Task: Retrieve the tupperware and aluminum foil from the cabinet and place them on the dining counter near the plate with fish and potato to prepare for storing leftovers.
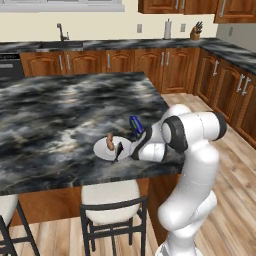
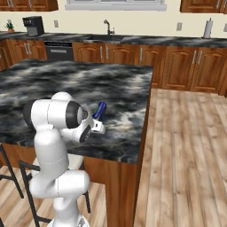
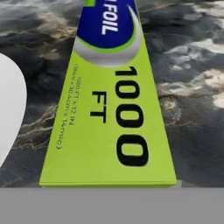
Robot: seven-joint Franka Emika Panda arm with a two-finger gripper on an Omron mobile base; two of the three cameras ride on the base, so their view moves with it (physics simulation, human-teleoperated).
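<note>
One item of two is at the dining worktop [image 1: 60, 110] — the long blue-and-green foil box [image 3: 109, 109] beside the small white plate with fish and potato [image 1: 107, 149]. I cannot tell my claw's spread. Next I back off for the tupperware.

Arm folded low, wrist bent forward and down.

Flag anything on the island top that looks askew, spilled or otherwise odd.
Nothing is spilled or damaged. The aluminum foil box lies on the dining counter just beside the plate, and the food sits on the plate. One gap: no grey tupperware is visible on the stone near the plate.
</note>
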